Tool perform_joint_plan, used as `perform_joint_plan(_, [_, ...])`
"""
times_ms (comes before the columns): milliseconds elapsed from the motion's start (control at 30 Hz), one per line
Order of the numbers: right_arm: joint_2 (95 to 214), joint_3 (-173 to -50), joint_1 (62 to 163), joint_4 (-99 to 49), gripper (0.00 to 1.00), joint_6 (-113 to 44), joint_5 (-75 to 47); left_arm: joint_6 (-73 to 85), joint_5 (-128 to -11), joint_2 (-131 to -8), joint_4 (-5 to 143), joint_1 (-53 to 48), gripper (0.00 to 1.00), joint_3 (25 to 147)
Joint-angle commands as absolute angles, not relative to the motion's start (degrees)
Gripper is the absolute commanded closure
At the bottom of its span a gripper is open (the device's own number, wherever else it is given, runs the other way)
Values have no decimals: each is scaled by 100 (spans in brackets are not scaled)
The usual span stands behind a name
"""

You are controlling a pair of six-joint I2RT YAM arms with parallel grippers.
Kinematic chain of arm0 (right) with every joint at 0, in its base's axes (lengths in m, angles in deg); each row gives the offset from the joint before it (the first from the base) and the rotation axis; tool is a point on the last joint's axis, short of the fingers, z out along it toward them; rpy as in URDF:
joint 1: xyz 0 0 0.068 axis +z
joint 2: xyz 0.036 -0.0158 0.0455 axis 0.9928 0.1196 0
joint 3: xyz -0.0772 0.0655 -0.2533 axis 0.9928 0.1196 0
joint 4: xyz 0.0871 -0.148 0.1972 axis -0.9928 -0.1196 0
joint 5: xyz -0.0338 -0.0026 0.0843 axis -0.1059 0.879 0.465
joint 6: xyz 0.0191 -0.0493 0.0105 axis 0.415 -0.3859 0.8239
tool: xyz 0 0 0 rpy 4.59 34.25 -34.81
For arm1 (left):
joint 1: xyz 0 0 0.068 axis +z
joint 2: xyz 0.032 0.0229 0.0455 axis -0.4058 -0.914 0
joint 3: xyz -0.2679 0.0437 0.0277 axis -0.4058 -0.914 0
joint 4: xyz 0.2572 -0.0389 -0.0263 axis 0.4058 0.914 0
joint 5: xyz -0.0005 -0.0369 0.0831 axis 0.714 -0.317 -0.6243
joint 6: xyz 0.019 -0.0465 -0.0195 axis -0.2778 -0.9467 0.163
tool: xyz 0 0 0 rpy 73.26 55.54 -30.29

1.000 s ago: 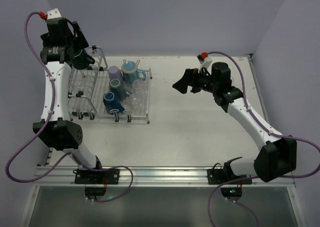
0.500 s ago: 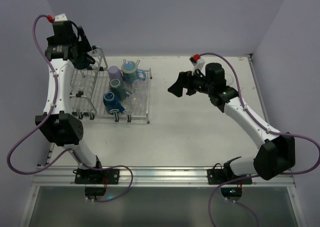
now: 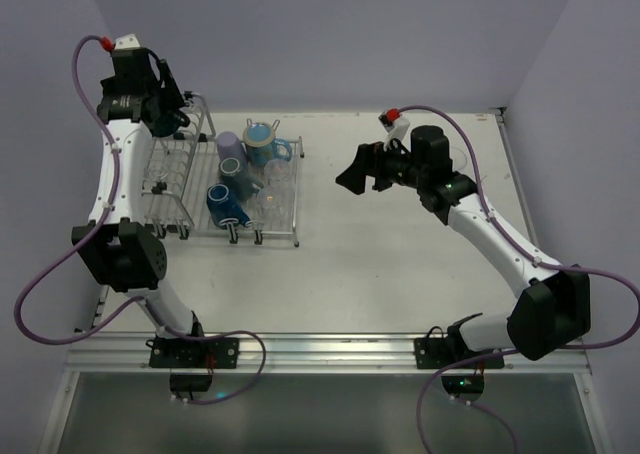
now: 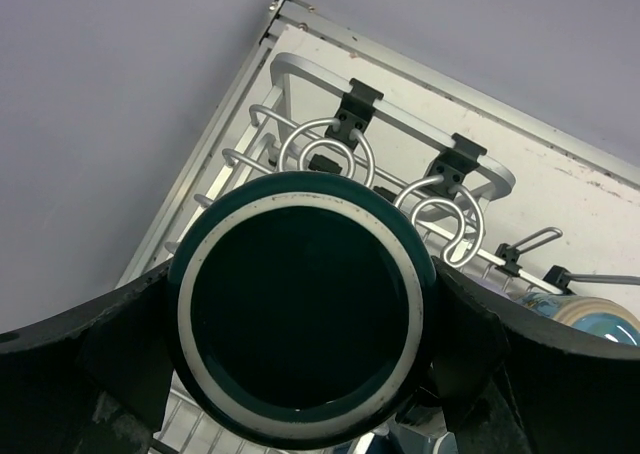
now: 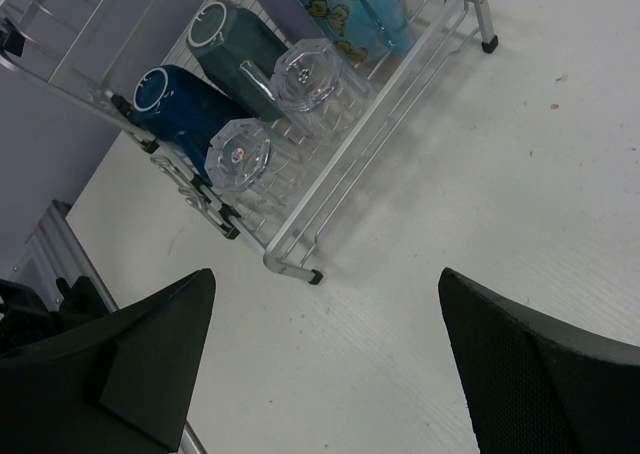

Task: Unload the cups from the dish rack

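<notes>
My left gripper (image 3: 170,121) is shut on a dark teal cup (image 4: 303,309) with a pale base ring and holds it high above the back left corner of the silver wire dish rack (image 3: 297,202). In the rack lie a lavender cup (image 3: 229,145), a light blue mug (image 3: 262,138), a dark blue cup (image 3: 221,200), a second teal cup (image 5: 238,36) and two clear ribbed glasses (image 5: 305,74) (image 5: 240,154). My right gripper (image 3: 352,172) is open and empty, above the table to the right of the rack.
The rack's taller basket side (image 3: 170,179) stands under my left arm, near the table's left edge. In the left wrist view the wire loops of the rack (image 4: 400,114) show behind the held cup. The white table (image 5: 480,204) lies under my right gripper.
My left gripper has moved down a little with the teal cup. My right gripper moved left toward the rack, then stayed still.
</notes>
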State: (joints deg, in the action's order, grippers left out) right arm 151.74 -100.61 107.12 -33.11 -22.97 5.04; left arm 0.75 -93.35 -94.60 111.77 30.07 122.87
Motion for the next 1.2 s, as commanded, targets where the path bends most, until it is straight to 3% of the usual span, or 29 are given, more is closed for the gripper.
perform_joint_plan(0, [15162,-10281,10730,-3220,5,-2345,429,170,-9316,-9242,10910,3027,48,12096])
perform_joint_plan(33, [15162,-10281,10730,-3211,5,-2336,429,162,-9325,-9137,10875,3027,55,12078])
perform_joint_plan(133, [15179,-10290,10747,-3185,6,-2214,482,153,-9316,-8874,10699,3027,66,12035])
perform_joint_plan(400, [14907,-10027,10818,-2378,6,-1256,534,-128,-8676,-7916,10198,3027,77,11727])
perform_joint_plan(567, [14863,-9947,10861,-1561,7,-361,1096,-321,-8070,-7379,9952,3018,81,11262])
perform_joint_plan(667, [14828,-9877,10906,-1113,8,174,1167,-593,-6929,-6870,9400,2957,84,10464])
perform_joint_plan(900, [14679,-9298,11020,197,19,1600,1167,-1463,-4951,-5867,7031,1676,88,8292])
perform_joint_plan(1167, [14740,-8893,11187,1349,23,2443,1220,-2422,-4377,-5471,4969,795,91,6894])
